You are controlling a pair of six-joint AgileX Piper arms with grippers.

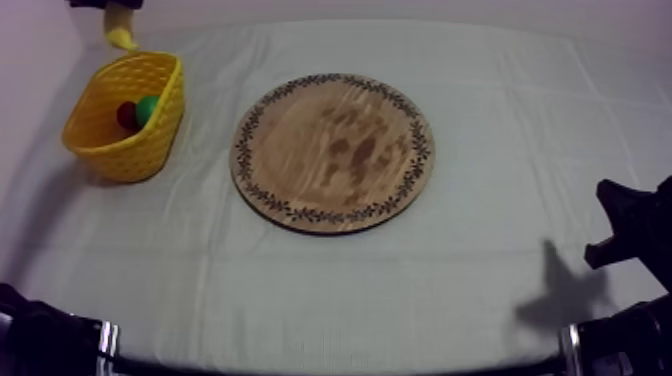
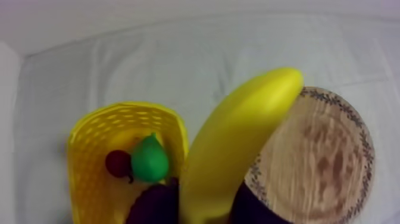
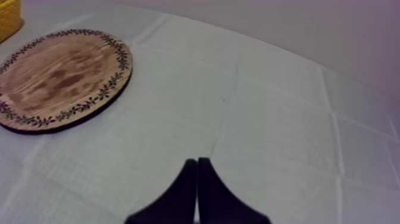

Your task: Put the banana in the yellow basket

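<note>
Black fingers of our right gripper [image 3: 197, 162] lie pressed together in a narrow wedge, pinching nothing, parked low at the table's [image 1: 500, 150] near right corner. We judge it sits out of the way because the basket is on the other arm's side. Wooden board [image 1: 334, 152] next, middle of the table, bare, so the pick is done. Further back, toward the far left corner, the yellow basket [image 1: 125, 118] stands upright on the cloth, a pear [image 1: 148, 108] and a small red fruit [image 1: 126, 115] inside, touching each other. Farthest: our left gripper [image 2: 202, 205], at the table's far left edge, is clamped on the banana [image 2: 238, 143], dark fingers either side of one end, the rest sticking out past the fingertips. Banana is in the air, not on the board, not in the basket. From above it hangs just over the basket's far rim; from the wrist camera the basket's opening lies below it and to one side. Held high, we reckon, to clear the rim. Our judgement: carry nearly over, release left, with a little more travel over the opening wanted so the banana doesn't catch the rim.
</note>
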